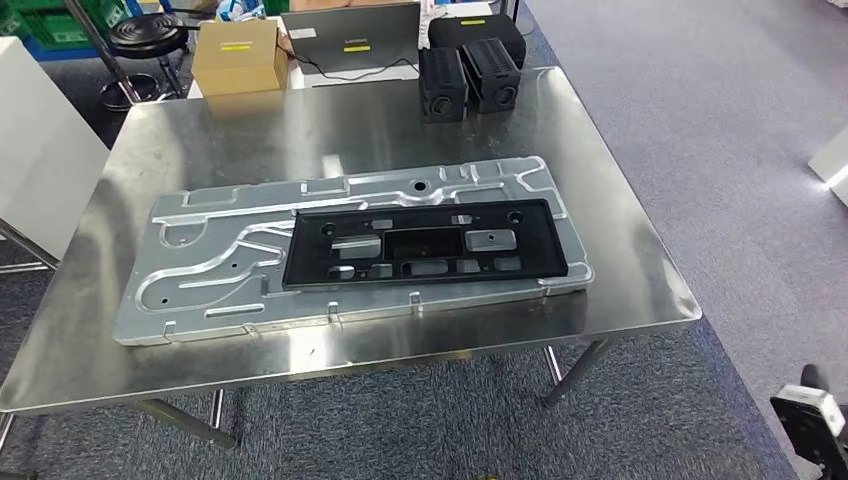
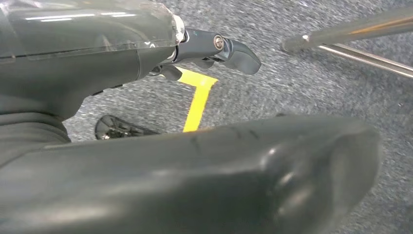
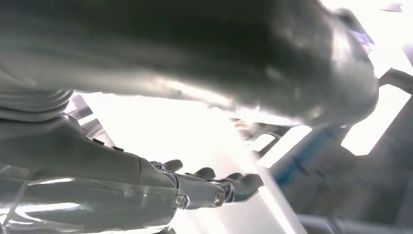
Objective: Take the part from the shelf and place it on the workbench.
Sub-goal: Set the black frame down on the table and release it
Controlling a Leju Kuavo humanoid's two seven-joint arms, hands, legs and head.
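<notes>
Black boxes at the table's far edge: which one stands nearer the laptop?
The left black box, standing right beside the laptop. The other black box sits on its far side, nearer the table's corner.

You see a tan cardboard box (image 1: pixel 238 55), a grey laptop (image 1: pixel 350 42), two black ribbed boxes (image 1: pixel 467 80) and yellow floor tape (image 2: pixel 197 100).

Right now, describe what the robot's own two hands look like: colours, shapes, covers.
The left hand has a thick, smooth dark grey thumb, a glossy clear-looking cover over a dark grey body, and blue-grey metal fingers with a silver screw at a pivot. The right hand looks much the same: a broad grey thumb, a translucent shell, a ribbed grey cover, and dark rounded fingertips with a brass-coloured screw.
</notes>
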